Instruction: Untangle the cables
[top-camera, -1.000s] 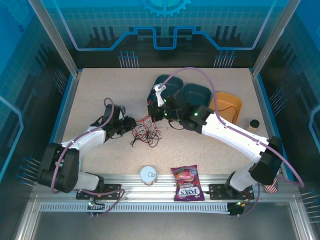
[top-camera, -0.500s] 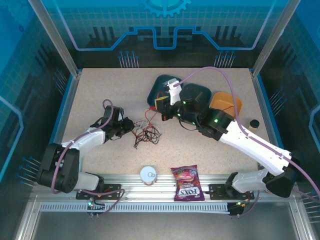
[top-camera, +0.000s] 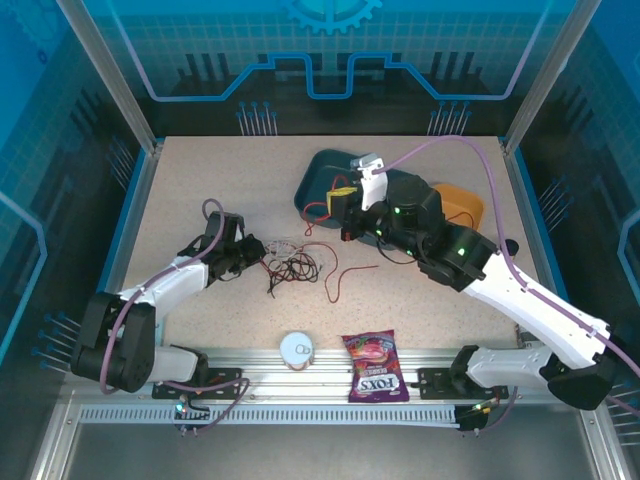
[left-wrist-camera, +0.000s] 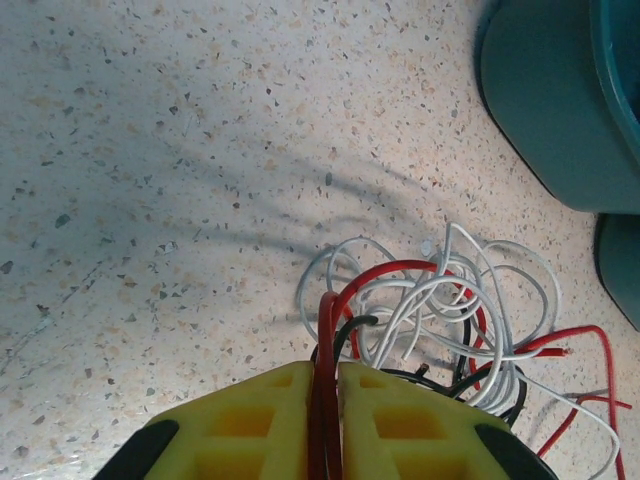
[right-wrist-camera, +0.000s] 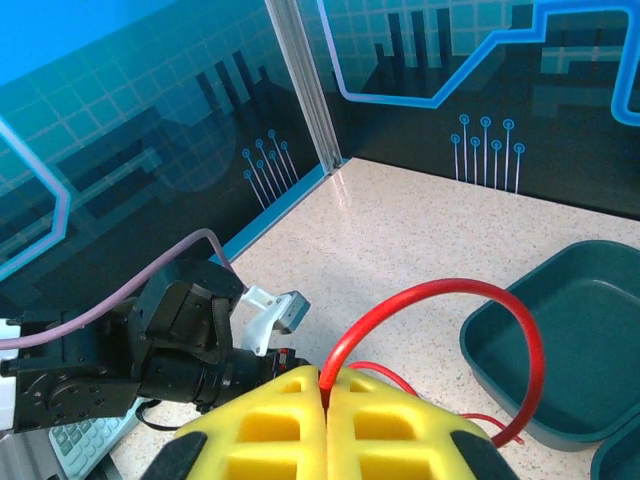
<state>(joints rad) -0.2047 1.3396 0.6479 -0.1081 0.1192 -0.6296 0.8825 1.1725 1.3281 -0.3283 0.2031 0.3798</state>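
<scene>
– While our left claw (top-camera: 255, 250) pins the tangle (top-camera: 293, 265) to the table (top-camera: 200, 190), just near-left of the teal tray (top-camera: 318, 172), which step are we in?

– We are carrying the freed red cable (top-camera: 343, 280) away from the knot. Our right claw (top-camera: 344, 194) is clenched on it above the tray's near rim. In the right wrist view the red wire springs out of the shut yellow pads (right-wrist-camera: 270, 425) in a stiff arc. One loose red end trails on the table, nearer to us than the tray.

– And the left claw's grip?

– Clenched too. In the left wrist view a red strand runs between its pads, with the black cable (left-wrist-camera: 356, 324) tucked alongside. The white cable (left-wrist-camera: 440, 292) coils just beyond them, on the tray's side, ungripped.

– So what does the next move call for?

– We judge the red on the right wholly freed; the red in those white loops is another cable. We should carry the freed cable to a tray.
</scene>
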